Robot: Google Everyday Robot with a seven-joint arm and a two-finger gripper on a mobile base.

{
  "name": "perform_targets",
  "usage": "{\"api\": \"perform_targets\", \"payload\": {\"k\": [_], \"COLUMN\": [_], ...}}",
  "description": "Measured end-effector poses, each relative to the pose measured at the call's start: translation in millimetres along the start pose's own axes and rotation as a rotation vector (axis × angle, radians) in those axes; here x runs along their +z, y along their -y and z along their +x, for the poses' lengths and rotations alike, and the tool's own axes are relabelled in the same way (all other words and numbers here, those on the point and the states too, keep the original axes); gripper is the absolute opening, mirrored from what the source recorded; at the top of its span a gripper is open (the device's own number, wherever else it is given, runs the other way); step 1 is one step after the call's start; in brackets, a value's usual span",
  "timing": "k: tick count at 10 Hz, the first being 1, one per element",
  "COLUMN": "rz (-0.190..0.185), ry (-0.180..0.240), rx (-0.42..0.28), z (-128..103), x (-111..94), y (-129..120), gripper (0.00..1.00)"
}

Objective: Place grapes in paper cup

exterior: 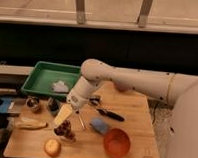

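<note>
A dark bunch of grapes [65, 130] lies on the wooden table [136, 113] near its front left. A pale finger of my gripper is tilted just above the grapes, at the tip of my arm. My gripper [73, 117] hangs from the white arm that reaches in from the right. It is right over the grapes. I cannot tell whether it holds the grapes or anything else.
An orange bowl [116, 143] stands at the front right of the grapes, with a blue sponge [98, 125] and a black-handled tool [109, 114] behind it. A round fruit [52, 147] and a banana [30, 123] lie front left. A green tray [47, 77] sits at the back left.
</note>
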Motion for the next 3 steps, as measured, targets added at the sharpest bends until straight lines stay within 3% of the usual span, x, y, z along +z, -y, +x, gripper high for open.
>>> {"api": "perform_targets", "payload": {"k": [1, 3], "rz": [0.075, 0.166], "ry": [0.031, 0.074], "rx": [-0.003, -0.006], "z": [-5, -9], "x": [-20, -46], "y": [-4, -8], "gripper": [0.80, 0.80]}}
